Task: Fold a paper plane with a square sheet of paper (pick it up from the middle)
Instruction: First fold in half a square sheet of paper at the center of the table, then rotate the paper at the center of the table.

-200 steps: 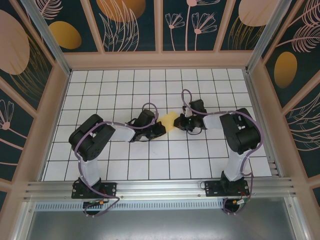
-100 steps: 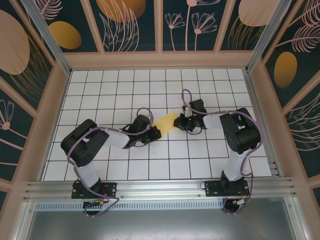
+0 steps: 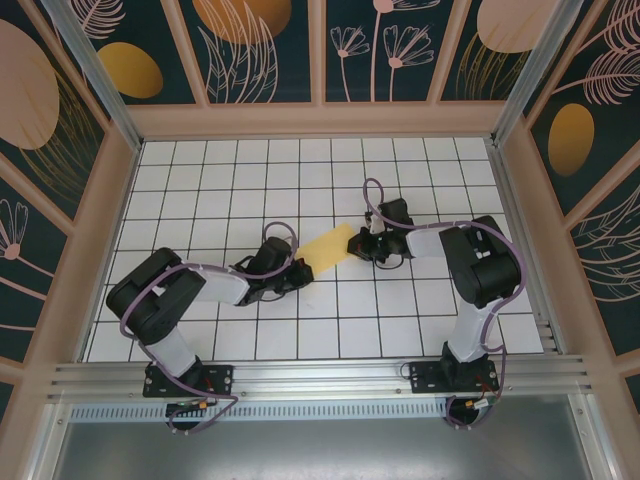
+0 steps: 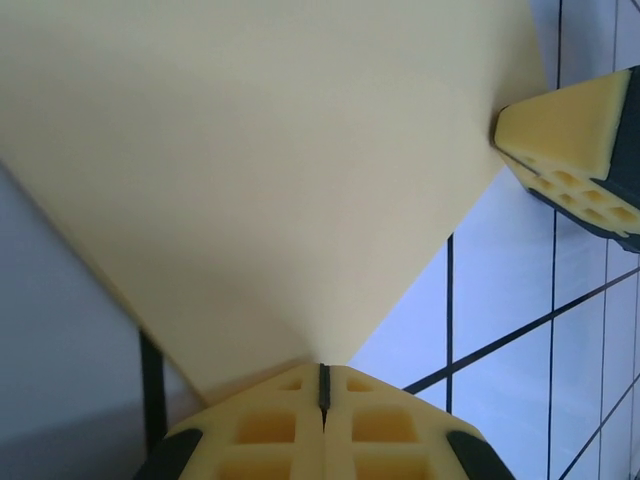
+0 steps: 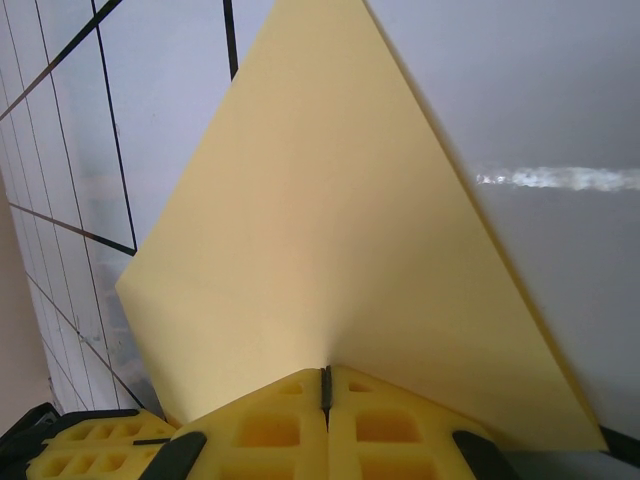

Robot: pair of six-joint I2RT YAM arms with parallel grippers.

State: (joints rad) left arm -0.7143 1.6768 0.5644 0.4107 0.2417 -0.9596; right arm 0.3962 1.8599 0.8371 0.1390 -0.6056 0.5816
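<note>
Across the tiled table (image 3: 200, 190), both arms are stretched toward the centre: left arm (image 3: 190, 290) low and long, right arm (image 3: 480, 265) folded over at its elbow. Between them sits the square sheet of paper (image 3: 328, 247), a yellow slanted patch running from lower left up to upper right. It reads narrower than a full square from above, so I'd judge a fold is already in and we're mid-fold, not at the pick-up. Whether it's lifted clear of the tiles, I can't tell.

Next move, by my reckoning: one end has to travel toward the other without tearing or slipping, and then the crease needs pressing flat, with both pinches held firm.

Now the claws. Left gripper (image 3: 298, 267) is at the sheet's lower-left end. Its wrist view shows the yellow pads (image 4: 270, 425) closed tight together, with the paper's point nipped in the seam. Right gripper (image 3: 359, 243) is at the opposite end, fully closed, pads (image 5: 385, 430) meeting on the paper's corner.
</note>
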